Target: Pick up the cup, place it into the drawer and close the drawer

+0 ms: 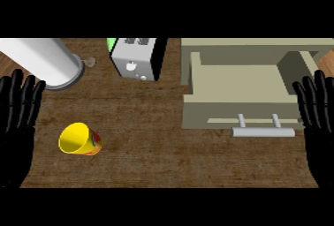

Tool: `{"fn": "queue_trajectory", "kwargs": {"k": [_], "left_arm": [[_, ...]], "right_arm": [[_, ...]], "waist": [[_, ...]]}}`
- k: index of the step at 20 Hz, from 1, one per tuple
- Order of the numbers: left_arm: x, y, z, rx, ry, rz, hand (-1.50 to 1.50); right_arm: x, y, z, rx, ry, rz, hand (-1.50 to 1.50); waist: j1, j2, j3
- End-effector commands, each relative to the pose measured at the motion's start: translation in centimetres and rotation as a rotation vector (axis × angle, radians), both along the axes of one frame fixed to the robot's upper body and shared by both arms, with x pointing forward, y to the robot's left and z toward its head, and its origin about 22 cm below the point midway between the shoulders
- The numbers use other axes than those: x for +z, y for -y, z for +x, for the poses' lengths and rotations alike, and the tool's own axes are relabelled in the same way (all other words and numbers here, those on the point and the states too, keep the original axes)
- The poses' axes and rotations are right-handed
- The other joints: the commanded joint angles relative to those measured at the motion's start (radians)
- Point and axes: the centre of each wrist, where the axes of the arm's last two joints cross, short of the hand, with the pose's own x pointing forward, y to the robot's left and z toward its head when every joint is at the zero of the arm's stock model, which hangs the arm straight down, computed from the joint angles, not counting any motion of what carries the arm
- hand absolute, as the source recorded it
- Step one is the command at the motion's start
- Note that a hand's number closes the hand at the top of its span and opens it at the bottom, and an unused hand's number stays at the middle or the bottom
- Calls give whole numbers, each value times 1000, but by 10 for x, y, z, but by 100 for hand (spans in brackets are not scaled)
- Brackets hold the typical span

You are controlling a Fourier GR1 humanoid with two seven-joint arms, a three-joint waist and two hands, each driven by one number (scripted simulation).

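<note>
A brown wooden counter (pixel 176 163) carries a beige pulled-out drawer (pixel 238 95) with a grey bar handle (pixel 263 131), a white cylinder (pixel 46 62) and a silver toaster (pixel 137 59). The left hand (pixel 18 119) and right hand (pixel 317 119) rest at the edges with fingers straight, holding nothing. The yellow cup (pixel 79 139) with a red-patterned side stands upright at the counter's left, well apart from the drawer.

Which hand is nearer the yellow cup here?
Left. The left hand rests open at the view's left edge, just left of the cup. The right hand rests open at the right edge, across the counter, beside the open drawer.
</note>
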Motion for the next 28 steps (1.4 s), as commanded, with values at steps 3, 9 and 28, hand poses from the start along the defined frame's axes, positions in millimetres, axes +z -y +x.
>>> {"fn": "queue_trajectory", "kwargs": {"k": [3,9,28], "left_arm": [[-4,-31,-2,-69,-1,10,-150],[-33,-60,-16,-63,-199,-271,-150],[-145,-110,12,75,-392,-220,-150]], "right_arm": [[-4,-10,6,8,34,11,-150],[-7,-2,4,143,-126,-56,-150],[18,0,56,158,-77,-48,-150]], "waist": [[-10,5,-22],[-5,6,-23],[-14,6,-22]]}}
